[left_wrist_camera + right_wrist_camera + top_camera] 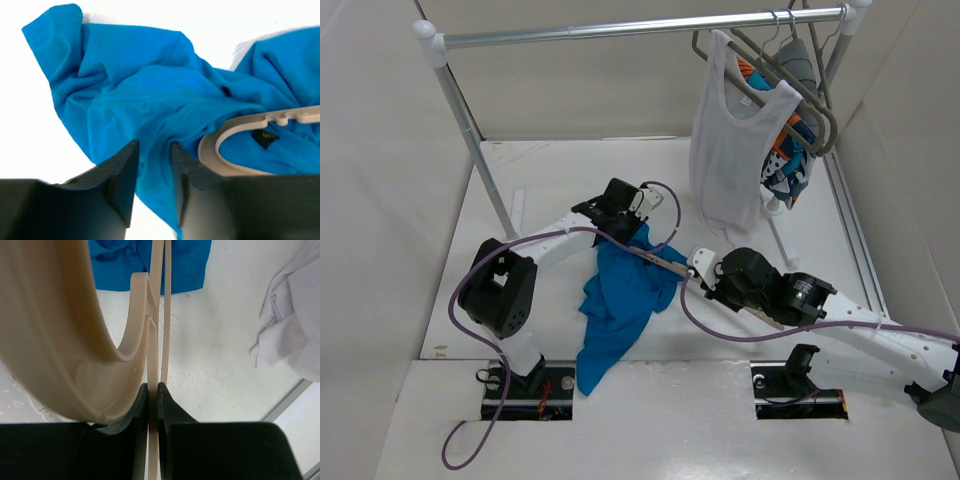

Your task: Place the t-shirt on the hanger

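Note:
The blue t-shirt (620, 300) lies crumpled on the white table between the arms. It fills the left wrist view (130, 85) and shows at the top of the right wrist view (120, 265). My left gripper (628, 222) is at the shirt's far edge, its jaws (154, 147) closing on a fold of the blue cloth. My right gripper (705, 278) is shut on a thin bar of the pale beige hanger (665, 262), seen close up in the right wrist view (153, 386). The hanger's end (235, 125) lies inside the shirt, and its curved hook (50, 340) looms near the camera.
A metal clothes rail (640, 27) spans the back, with a slanted post (470, 130) on the left. A white tank top (730, 140) and a patterned garment (790, 165) hang on grey hangers (800, 75) at the right. The tank top's hem (295, 325) reaches the table.

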Controlling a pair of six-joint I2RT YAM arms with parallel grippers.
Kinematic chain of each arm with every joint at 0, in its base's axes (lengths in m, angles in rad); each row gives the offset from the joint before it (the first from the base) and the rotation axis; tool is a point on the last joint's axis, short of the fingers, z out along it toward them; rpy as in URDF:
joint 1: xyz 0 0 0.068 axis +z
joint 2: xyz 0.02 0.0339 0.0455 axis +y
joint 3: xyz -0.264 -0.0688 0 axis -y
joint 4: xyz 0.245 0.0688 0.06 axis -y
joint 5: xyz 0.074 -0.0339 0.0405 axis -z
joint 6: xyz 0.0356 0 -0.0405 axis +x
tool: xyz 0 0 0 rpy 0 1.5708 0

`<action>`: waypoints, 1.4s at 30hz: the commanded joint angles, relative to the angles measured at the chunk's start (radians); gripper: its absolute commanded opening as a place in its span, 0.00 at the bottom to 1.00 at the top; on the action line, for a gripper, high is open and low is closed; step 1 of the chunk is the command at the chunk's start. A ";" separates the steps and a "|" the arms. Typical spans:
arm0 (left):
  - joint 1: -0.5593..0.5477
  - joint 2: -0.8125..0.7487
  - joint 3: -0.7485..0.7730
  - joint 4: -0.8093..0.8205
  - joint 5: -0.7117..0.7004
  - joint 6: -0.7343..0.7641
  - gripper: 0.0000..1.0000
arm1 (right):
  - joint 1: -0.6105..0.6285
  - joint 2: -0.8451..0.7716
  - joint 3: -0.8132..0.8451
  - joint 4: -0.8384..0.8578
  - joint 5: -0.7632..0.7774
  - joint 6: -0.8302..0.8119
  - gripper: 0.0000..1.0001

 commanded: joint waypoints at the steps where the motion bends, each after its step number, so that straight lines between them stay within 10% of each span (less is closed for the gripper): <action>1: -0.005 0.006 0.061 0.032 -0.034 -0.016 0.21 | 0.010 -0.014 -0.014 0.042 -0.015 0.005 0.00; 4: -0.005 -0.008 0.052 0.009 -0.043 0.003 0.00 | 0.010 -0.014 -0.014 0.042 -0.015 0.005 0.00; 37: -0.047 -0.249 0.465 -0.397 0.092 -0.057 0.00 | -0.096 0.127 0.435 -0.101 0.220 0.054 0.00; 42: -0.142 -0.258 0.465 -0.408 0.077 -0.036 0.00 | -0.105 0.111 0.414 0.093 0.120 -0.050 0.00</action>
